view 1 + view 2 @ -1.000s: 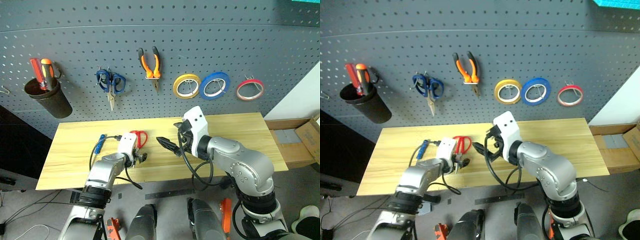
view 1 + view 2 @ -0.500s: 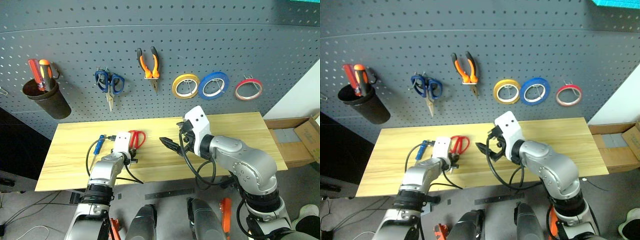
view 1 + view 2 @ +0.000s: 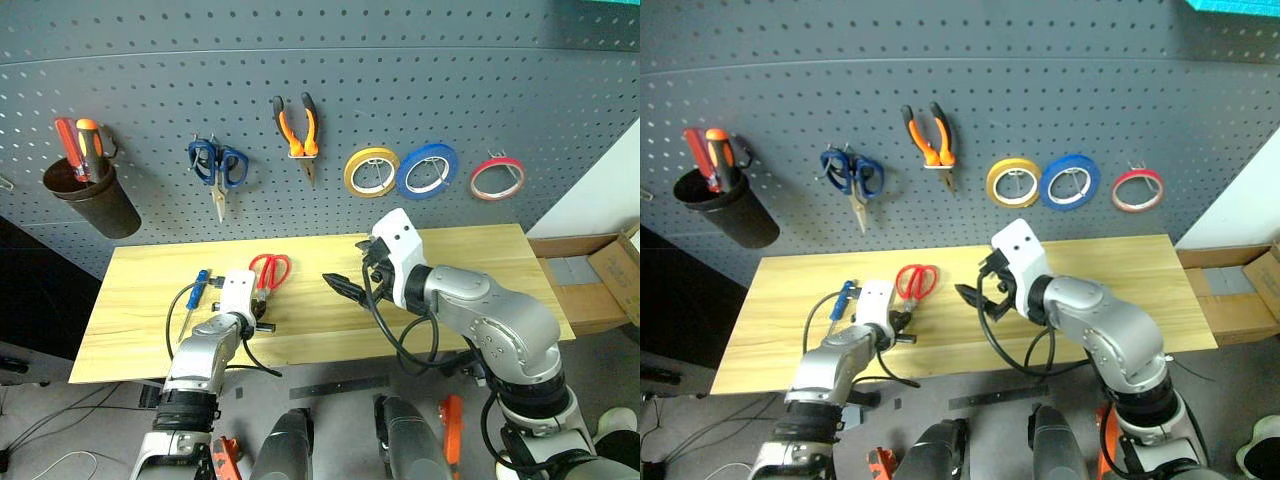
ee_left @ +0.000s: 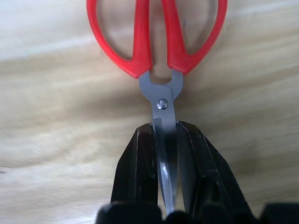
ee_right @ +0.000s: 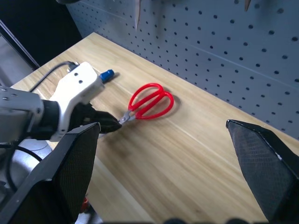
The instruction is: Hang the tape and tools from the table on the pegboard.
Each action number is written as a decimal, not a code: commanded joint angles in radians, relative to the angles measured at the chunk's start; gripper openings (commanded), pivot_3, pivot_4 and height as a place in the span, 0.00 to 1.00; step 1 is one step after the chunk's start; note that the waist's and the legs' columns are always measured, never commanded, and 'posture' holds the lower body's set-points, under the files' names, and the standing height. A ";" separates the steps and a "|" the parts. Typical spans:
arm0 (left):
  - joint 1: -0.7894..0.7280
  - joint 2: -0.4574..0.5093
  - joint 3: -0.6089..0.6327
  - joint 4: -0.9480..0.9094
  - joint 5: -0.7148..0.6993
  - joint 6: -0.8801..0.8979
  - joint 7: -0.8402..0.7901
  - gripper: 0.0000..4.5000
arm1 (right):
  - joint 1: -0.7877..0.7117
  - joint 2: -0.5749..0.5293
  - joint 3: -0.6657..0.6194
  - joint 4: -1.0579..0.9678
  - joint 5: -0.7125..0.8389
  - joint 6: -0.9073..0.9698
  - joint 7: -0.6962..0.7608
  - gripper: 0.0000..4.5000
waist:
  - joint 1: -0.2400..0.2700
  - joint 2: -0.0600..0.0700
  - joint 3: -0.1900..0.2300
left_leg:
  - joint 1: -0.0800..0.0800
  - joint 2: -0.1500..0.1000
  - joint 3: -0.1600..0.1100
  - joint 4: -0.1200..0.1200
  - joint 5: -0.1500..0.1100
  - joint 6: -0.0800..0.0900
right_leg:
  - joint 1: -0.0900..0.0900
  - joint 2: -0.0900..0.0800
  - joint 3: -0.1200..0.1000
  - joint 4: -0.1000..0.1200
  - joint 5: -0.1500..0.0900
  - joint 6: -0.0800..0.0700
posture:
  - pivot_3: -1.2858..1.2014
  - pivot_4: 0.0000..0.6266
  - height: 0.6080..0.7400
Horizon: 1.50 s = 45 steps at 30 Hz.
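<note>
I see a grey floor (image 3: 60, 420) below the bench, with thin cables (image 3: 40, 425) trailing across it at the left. To the right a white wall (image 3: 600, 190) meets the dark panel at a slant. Beside it sits an open cardboard box (image 3: 622, 270) with something grey inside (image 3: 570, 270). At the far left a dark opening (image 3: 30, 290) drops away beside the bench. A teal patch (image 3: 600, 3) shows in the top right corner. The light is even and soft.
</note>
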 commanded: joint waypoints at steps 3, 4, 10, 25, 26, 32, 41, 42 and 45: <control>0.170 0.059 0.052 -0.230 0.012 -0.190 -0.038 0.06 | 0.001 -0.056 -0.033 -0.040 0.012 -0.062 0.051 1.00 | -0.002 0.000 0.000 | 0.000 0.000 0.000 0.000 -0.002 0.001 | 0.000 0.000 0.000 -0.001 0.000 0.000 | 0.50 0.40 1.00; 0.215 0.064 0.062 -0.264 0.009 -0.246 -0.054 0.06 | 0.007 -0.073 -0.033 -0.043 0.011 -0.078 0.065 1.00 | 0.000 0.000 0.000 | 0.000 0.000 0.000 0.000 -0.002 0.001 | 0.000 -0.001 0.000 -0.001 0.000 0.000 | 0.50 0.39 1.00; 0.441 0.054 0.179 -0.410 -0.040 -0.465 -0.104 0.06 | 0.047 -0.161 -0.029 -0.039 -0.028 -0.283 0.159 1.00 | 0.007 0.000 0.000 | -0.002 0.000 0.001 0.000 -0.004 0.003 | 0.000 -0.002 0.000 -0.003 0.000 0.000 | 0.50 0.37 1.00; 0.529 0.048 0.312 -0.552 0.041 -0.789 -0.055 0.06 | 0.022 -0.157 -0.102 0.029 0.038 -0.459 0.282 1.00 | 0.027 0.000 0.000 | -0.002 0.000 0.001 0.001 -0.004 0.003 | 0.001 -0.001 -0.001 -0.004 -0.001 0.000 | 0.52 0.33 1.00; 0.512 0.052 0.313 -0.552 0.035 -0.791 -0.057 0.06 | 0.007 -0.148 -0.113 0.043 0.042 -0.467 0.280 1.00 | 0.027 0.000 0.000 | -0.002 0.000 0.002 0.001 -0.004 0.003 | 0.001 -0.001 -0.001 -0.004 0.000 0.000 | 0.52 0.32 1.00; 0.391 0.081 0.303 -0.489 0.018 -0.757 -0.078 0.06 | -0.038 -0.132 -0.124 0.100 0.027 -0.490 0.272 1.00 | 0.027 -0.001 -0.001 | -0.001 0.000 0.001 0.001 -0.004 0.003 | 0.001 0.000 -0.001 -0.002 0.000 0.000 | 0.52 0.32 1.00; 0.218 0.181 0.266 -0.288 0.028 -0.765 -0.165 0.06 | -0.058 -0.126 -0.119 0.105 0.020 -0.483 0.256 1.00 | 0.024 -0.001 -0.001 | -0.001 0.000 0.002 0.001 -0.004 0.003 | 0.001 0.000 0.000 -0.001 0.000 0.000 | 0.51 0.33 1.00; 0.200 0.192 0.255 -0.268 0.034 -0.771 -0.176 0.06 | -0.059 -0.127 -0.119 0.105 0.018 -0.484 0.254 1.00 | 0.024 -0.001 -0.001 | -0.001 0.000 0.002 0.001 -0.004 0.003 | 0.000 0.000 0.000 -0.001 0.000 0.000 | 0.51 0.33 1.00; 0.161 0.211 0.240 -0.220 0.041 -0.768 -0.189 0.06 | -0.059 -0.124 -0.120 0.102 0.018 -0.483 0.249 1.00 | 0.024 -0.001 -0.001 | -0.001 0.000 0.001 0.001 -0.004 0.003 | 0.000 0.000 -0.001 -0.001 0.000 0.000 | 0.51 0.34 1.00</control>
